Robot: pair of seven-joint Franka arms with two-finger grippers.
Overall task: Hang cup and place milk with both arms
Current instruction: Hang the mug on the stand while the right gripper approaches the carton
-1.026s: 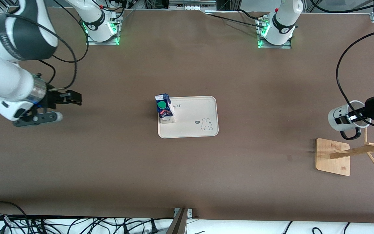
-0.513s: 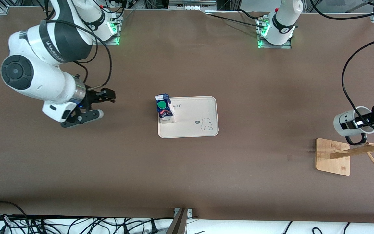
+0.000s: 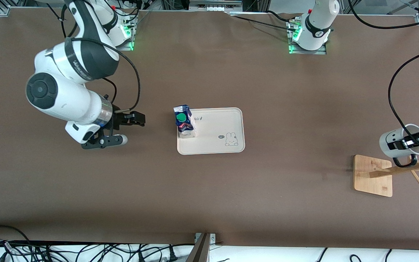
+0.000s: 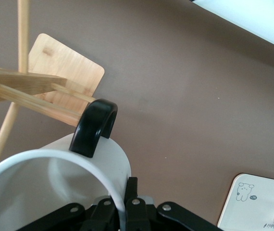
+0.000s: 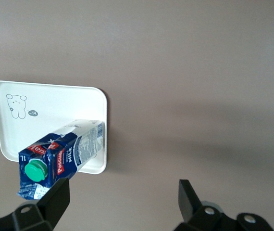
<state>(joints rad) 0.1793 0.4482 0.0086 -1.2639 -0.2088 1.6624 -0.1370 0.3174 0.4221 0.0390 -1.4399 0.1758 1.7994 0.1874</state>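
The cup point(image 3: 395, 141), white with a black handle point(image 3: 406, 160), hangs over the wooden rack point(image 3: 373, 175) at the left arm's end of the table. My left gripper point(image 3: 413, 140) is shut on its rim. In the left wrist view the left gripper point(image 4: 122, 192) pinches the cup wall point(image 4: 55, 178), and the handle point(image 4: 94, 126) sits close to the rack's pegs point(image 4: 36, 91); I cannot tell whether they touch. The milk point(image 3: 183, 122) stands on the tray point(image 3: 216, 127), at its edge toward the right arm. My right gripper point(image 3: 127, 130) is open over bare table beside the tray, nothing between its fingers point(image 5: 55, 198), facing the milk point(image 5: 60, 154).
The cream tray point(image 5: 55, 108) carries a rabbit drawing point(image 3: 231, 139). The rack has a square wooden base and slanted pegs point(image 3: 418, 180) that stick out near the table's edge. Both arm bases point(image 3: 309, 34) stand along the table's farthest edge, and cables lie along the nearest edge.
The right arm has swung in from the table's end toward the tray, gripper still open. The left gripper has carried the cup sideways and closer over the rack's pegs.
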